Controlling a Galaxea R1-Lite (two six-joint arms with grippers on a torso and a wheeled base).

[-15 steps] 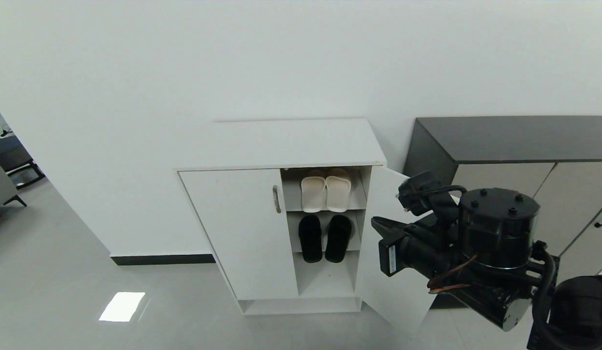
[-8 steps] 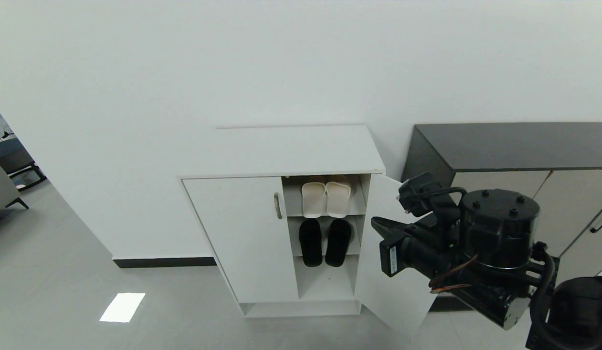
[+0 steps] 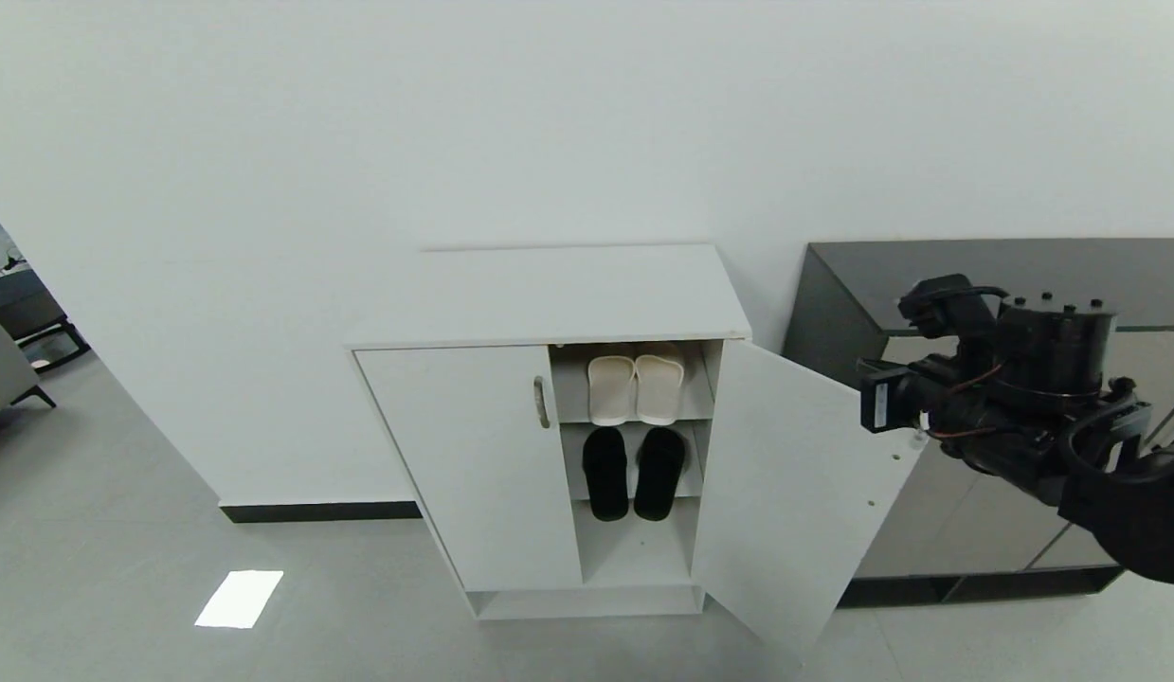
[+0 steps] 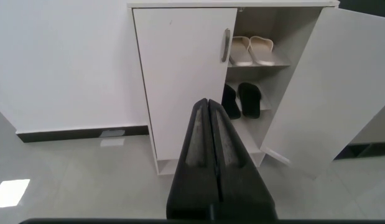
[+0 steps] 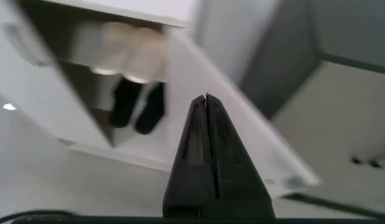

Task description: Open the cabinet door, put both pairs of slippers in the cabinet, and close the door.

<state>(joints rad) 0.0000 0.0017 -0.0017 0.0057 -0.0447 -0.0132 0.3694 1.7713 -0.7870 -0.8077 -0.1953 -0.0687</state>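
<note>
Half the cabinet (image 3: 568,294) behind closed door (image 3: 473,459)

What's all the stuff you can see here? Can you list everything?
cabinet: one, white, against the wall
closed door: one, white, cabinet's left side
handle: one, metal, on the closed door
open door: one, white, swung out on the cabinet's right
cream slippers: one pair, top shelf
black slippers: one pair, shelf below
sideboard: one, dark grey, right of the cabinet
left gripper: one, black, jaws shut, before the cabinet, apart from it
right gripper: one, black, jaws shut, near the open door
</note>
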